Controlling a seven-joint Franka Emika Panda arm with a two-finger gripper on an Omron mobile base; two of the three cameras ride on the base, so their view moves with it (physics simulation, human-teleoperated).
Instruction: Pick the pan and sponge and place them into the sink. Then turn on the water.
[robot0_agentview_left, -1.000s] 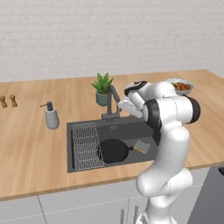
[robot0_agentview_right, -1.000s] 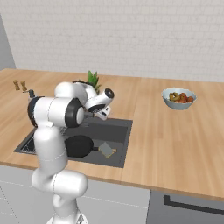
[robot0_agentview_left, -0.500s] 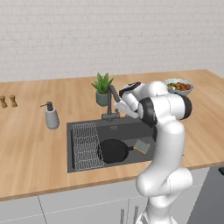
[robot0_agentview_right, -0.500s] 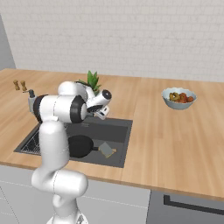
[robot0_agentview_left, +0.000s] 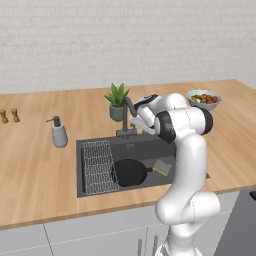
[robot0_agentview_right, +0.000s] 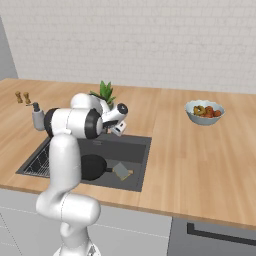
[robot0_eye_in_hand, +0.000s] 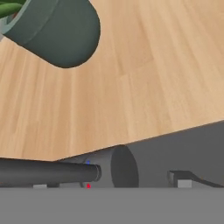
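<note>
Two task items lie in the dark grey rectangular sink (robot0_agentview_left: 100, 146): the round black frying pan (robot0_agentview_left: 129, 171) and the small grey-green sponge (robot0_agentview_left: 161, 167). Its black handle is largely hidden. The open, empty hand (robot0_agentview_left: 134, 116) is positioned at the dark angular faucet (robot0_agentview_left: 126, 130), whose lever (robot0_eye_in_hand: 48, 171) is cut off.

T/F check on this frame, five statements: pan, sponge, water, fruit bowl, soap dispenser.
1. The pan lies inside the sink. True.
2. The sponge sits on the counter beside the fruit bowl. False: it lies in the sink, right of the pan.
3. Water is running from the faucet. False: no stream is visible.
4. The bowl of fruit stands on the wooden counter, apart from the sink. True.
5. The soap dispenser stands inside the basin. False: it stands on the counter, left of the sink.
</note>
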